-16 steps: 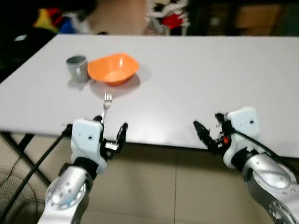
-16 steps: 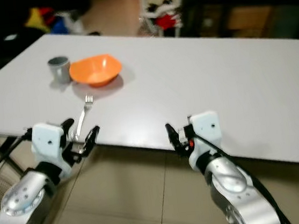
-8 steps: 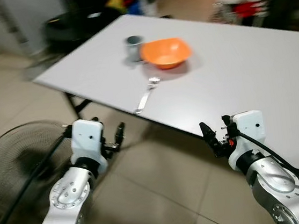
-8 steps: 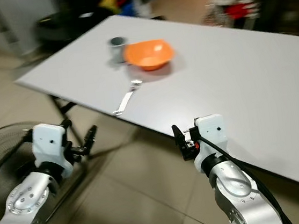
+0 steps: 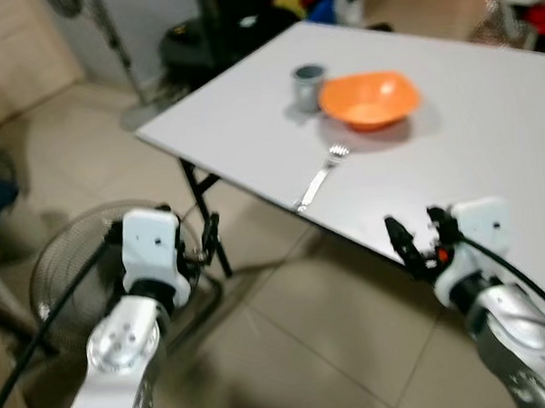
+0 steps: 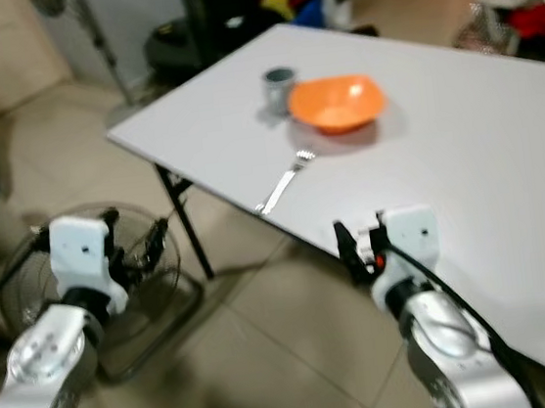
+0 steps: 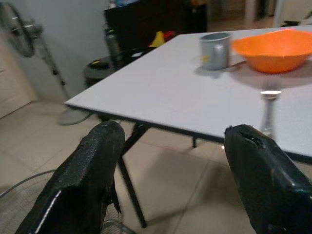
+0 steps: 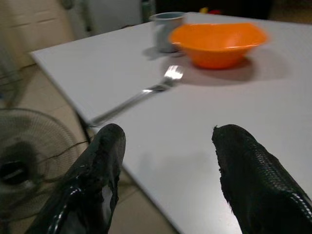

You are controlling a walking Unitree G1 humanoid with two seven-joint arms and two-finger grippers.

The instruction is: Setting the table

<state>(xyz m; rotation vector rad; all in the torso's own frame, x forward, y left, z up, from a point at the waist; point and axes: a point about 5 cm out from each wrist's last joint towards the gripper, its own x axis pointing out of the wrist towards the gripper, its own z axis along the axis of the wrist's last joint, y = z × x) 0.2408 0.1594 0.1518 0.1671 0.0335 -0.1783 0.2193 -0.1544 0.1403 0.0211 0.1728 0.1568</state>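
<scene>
The left gripper (image 5: 209, 251) hangs open and empty over the tiled floor beside a round wire floor fan (image 5: 64, 277). On the white rectangular table (image 5: 500, 129) a grey metal cup (image 5: 308, 85) touches a shallow orange plastic bowl (image 5: 369, 100); a silver fork (image 5: 320, 175) lies just before them near the edge; the right gripper (image 5: 417, 242) hovers open at that edge.

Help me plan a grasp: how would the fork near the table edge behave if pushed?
The fork looks like thin metal lying flat, so probably stiff and light. On the smooth white table it would likely slide, and its handle end reaches the edge, so it could fall off.
</scene>
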